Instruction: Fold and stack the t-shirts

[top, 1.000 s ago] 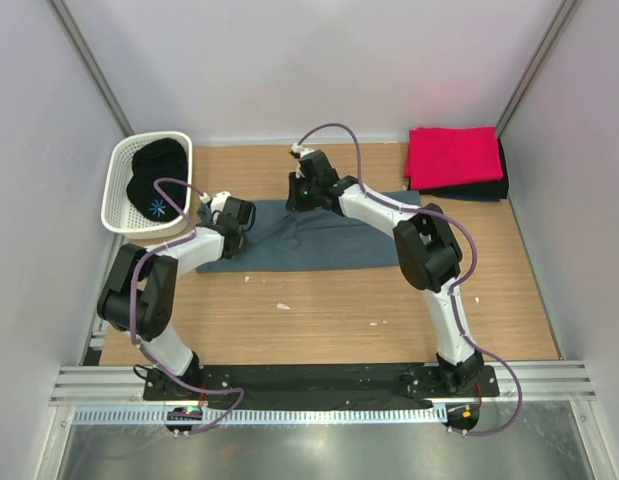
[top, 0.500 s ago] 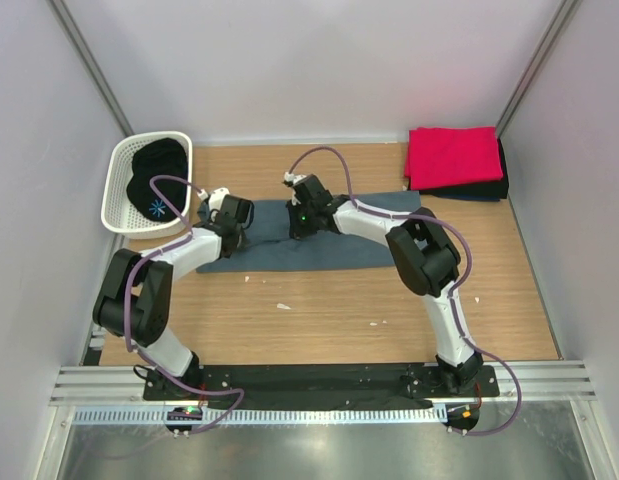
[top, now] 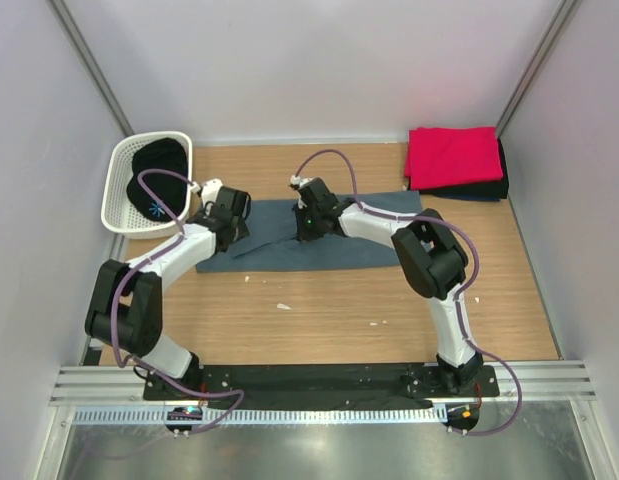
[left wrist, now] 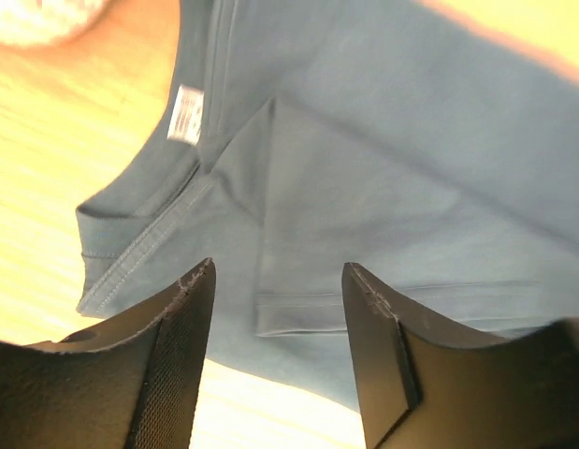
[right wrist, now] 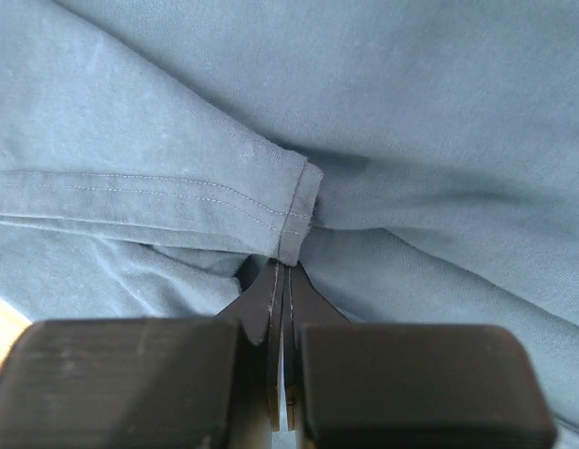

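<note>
the wooden table [top: 319, 310] is sitting between pale walls, and from above, the red shirt [top: 451, 155] is lying folded on a dark shirt [top: 484, 188] in the far right corner, so that part of the stack is looking done. a black shirt [top: 154, 165] is waiting in the white basket [top: 117, 205] at far left. the slate blue-grey shirt [top: 359, 250] is stretching across the middle as a rough band, with the left gripper [top: 232, 215] at its left end and the right gripper [top: 307, 225] near its middle. on the left wrist, the fingers are standing apart over the cloth near a white label [left wrist: 185, 114], holding nothing. on the right wrist, the fingers are pressing together and, it seems, pinching a sleeve hem's corner. to my eye this shirt is only mid-fold, and the basket one is looking untouched.
</note>
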`<state>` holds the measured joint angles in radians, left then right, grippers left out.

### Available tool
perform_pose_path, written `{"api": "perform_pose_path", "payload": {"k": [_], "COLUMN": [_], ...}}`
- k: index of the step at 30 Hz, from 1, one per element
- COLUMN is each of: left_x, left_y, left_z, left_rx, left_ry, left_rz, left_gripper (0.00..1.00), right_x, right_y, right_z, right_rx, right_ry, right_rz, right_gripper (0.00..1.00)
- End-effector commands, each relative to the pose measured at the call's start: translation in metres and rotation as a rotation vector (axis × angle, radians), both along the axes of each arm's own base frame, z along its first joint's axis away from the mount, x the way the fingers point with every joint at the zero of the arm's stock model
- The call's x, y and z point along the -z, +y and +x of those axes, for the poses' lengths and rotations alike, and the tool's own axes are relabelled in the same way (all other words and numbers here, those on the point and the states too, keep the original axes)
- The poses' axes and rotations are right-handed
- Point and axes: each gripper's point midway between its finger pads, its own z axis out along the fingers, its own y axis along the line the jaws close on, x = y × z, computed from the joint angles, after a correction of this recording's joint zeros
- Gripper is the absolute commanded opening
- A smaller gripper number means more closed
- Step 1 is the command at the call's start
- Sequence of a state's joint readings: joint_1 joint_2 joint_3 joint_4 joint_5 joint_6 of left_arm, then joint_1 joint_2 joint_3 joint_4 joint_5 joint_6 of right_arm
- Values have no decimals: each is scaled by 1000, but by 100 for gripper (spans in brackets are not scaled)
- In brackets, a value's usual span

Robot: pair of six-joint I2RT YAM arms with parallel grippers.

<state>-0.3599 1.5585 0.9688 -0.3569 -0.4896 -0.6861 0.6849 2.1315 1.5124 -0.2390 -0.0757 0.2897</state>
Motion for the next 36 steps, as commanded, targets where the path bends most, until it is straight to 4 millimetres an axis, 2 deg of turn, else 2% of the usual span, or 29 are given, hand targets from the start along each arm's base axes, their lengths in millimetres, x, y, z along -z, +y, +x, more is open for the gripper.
{"api": "perform_pose_path", "payload": {"k": [1,3,5,6,7,8,10,11,12,13,15,16,19,20,24,30,33,34,35,36], "left_x": [-58,-59,-60,-58,-51,-50,-41,-44,-42,-32,-27,-16,-3,6,24,48,54,61,60,63], "left_y": [-4,-12,-19,-24,-29,-33,-43,-47,-49,-51,-55,-56,-58,-59,-60,-55,-58,-59,-61,-62], "left_z": [18,20,22,26,27,31,38,44,47,51,56,58,63,63,62,60,66,66,71,72], "left_rx": [-55,-94,-136,-189,-208,-235,-282,-295,-313,-359,-401,-436,-476,-491,-505,-506,-474,-467,-455,-444], "left_ry": [-135,-138,-126,-134,-118,-123,-108,-119,-118,-107,-106,-94,-74,-54,-19,31,57,77,75,86], "left_rz": [-59,-133,-191,-250,-283,-319,-382,-404,-417,-443,-471,-484,-491,-491,-477,-403,-380,-368,-370,-362], "left_gripper": [59,62,70,72,76,77,80,81,82,84,85,85,85,86,85,85,85,85,85,85], "right_x": [-51,-64,-91,-100,-123,-133,-155,-160,-160,-155,-144,-133,-99,-88,-49,-20,1,6,5,16], "right_y": [10,7,-1,-8,-16,-25,-62,-76,-98,-117,-142,-157,-183,-187,-202,-214,-222,-223,-225,-229], "right_z": [16,23,35,39,48,53,70,74,82,87,89,91,90,90,79,60,36,30,25,13], "right_rx": [-5,3,30,47,82,104,207,240,294,358,414,458,525,545,572,595,600,598,601,599], "right_ry": [-110,-124,-165,-180,-226,-241,-284,-296,-305,-313,-293,-270,-204,-182,-117,-49,2,18,21,49], "right_rz": [67,72,89,85,94,96,76,65,46,-2,-59,-83,-126,-132,-180,-228,-252,-256,-252,-269], "right_gripper": [1,1,2,5,8,16,28,35,38,42,43,43,43,42,41,40,39,39,39,38]}}
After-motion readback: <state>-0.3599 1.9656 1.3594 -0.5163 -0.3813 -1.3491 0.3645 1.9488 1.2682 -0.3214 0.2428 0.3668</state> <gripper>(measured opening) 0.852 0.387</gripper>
